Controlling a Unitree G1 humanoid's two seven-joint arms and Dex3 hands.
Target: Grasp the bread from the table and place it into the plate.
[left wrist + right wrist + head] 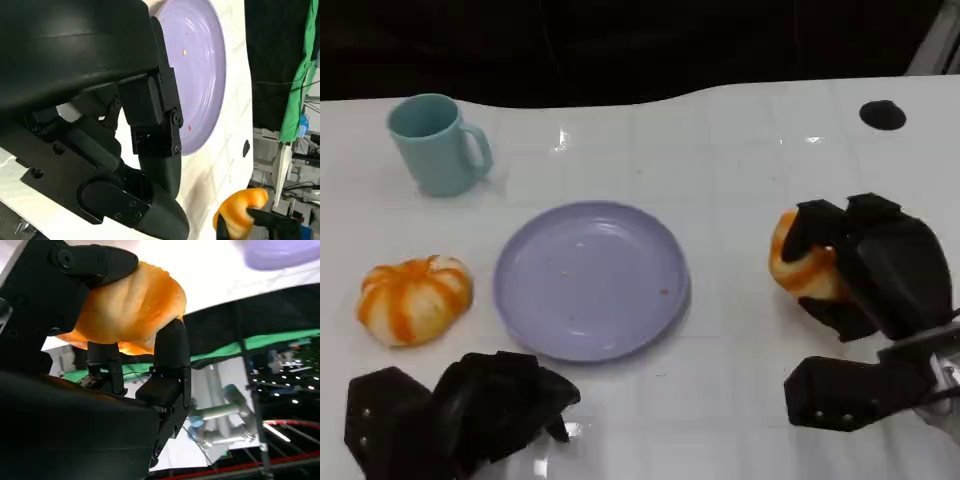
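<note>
Since the right hand (865,265) is already clamped around the bread (800,262) at the right of the frame, I'd carry it left, level, over the purple plate (592,280) in the middle, while the empty, loosely curled left hand (470,405) stays lower left.

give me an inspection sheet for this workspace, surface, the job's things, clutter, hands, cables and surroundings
Surface: white table, glossy, faint grid lines, small black round mark at far right.
Job's things: bread gripped in the right hand; purple plate at centre, holding only crumbs.
Clutter: second orange-striped bun left of the plate; teal mug at far left.
Hands: right hand holds the bread right of the plate; left hand near the plate's near edge, fingers curled, holding nothing.
Cables: nothing seen on the table.
Surroundings: dark backdrop; green cloth off the table.
</note>
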